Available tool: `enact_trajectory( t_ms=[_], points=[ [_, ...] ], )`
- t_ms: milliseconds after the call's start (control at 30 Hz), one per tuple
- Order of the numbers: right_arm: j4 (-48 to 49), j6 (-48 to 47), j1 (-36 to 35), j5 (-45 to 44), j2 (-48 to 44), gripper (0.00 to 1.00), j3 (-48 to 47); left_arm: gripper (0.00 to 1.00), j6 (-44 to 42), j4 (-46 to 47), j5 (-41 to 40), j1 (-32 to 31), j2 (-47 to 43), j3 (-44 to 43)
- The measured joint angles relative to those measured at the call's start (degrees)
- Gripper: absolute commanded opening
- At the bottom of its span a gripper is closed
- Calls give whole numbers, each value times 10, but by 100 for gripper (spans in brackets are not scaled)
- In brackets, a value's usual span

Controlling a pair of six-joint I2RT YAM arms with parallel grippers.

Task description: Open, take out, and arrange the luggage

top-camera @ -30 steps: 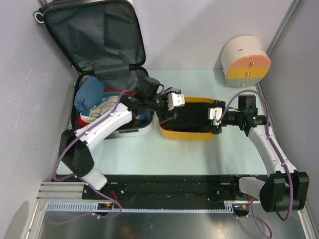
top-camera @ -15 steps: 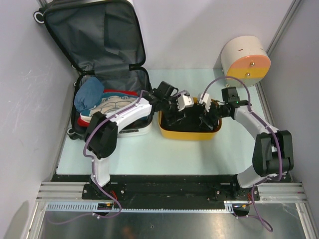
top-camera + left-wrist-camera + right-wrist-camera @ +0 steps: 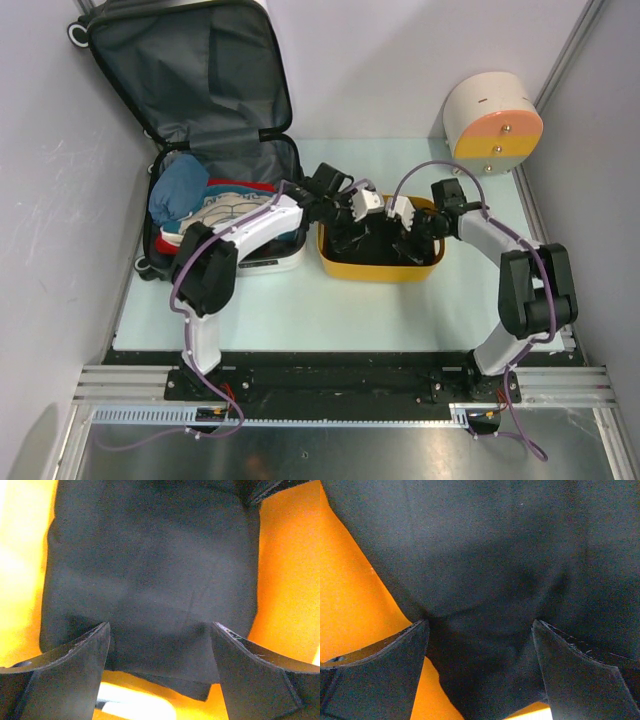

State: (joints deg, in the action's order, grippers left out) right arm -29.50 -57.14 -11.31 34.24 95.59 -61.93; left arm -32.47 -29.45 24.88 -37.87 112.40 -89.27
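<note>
Over the last second both arms have drawn in over the yellow basket (image 3: 380,272) near the middle of the tabletop (image 3: 300,310). The left tool (image 3: 352,225) was already at the basket's left end and has edged a little further in; the right tool (image 3: 408,235) was at the right end with its arm stretched toward the right edge, and has swung in, elbow folded, until the two nearly meet. Both sit low on the black cloth (image 3: 378,252) lying in the basket; in each wrist view the jaws stand wide apart with the cloth spread between and under them, not pinched. I judge that this garment is being pressed flat or tidied in the basket, so arranging it is the step in hand, while more waits to be taken out.

The luggage (image 3: 200,80) has not moved; it stands at the far left corner of the tabletop, its lid thrown back against the wall, showing dark grey lining inside a black rim. The lower half is still packed; a blue bundle (image 3: 178,190) lies at its left, with a pale patterned piece (image 3: 222,212) and a strip of red (image 3: 240,185) beside it.
</note>
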Motion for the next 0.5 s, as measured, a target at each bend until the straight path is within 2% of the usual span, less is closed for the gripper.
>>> enact_trajectory(
  t_ms=[67,133,167,333,500],
  points=[
    [0,2,4,4,-19,93,0,89,6,-5,6,3,-16,0],
    [6,9,7,10,-53,96,0,98,12,-9,8,6,-47,0],
    [13,16,7,13,-74,97,0,100,16,-11,8,8,-70,-1],
    [64,76,8,23,-180,99,0,100,27,-8,3,26,-210,-14],
    [109,140,-8,21,-252,99,-3,100,31,0,7,106,-363,16]
  ],
)
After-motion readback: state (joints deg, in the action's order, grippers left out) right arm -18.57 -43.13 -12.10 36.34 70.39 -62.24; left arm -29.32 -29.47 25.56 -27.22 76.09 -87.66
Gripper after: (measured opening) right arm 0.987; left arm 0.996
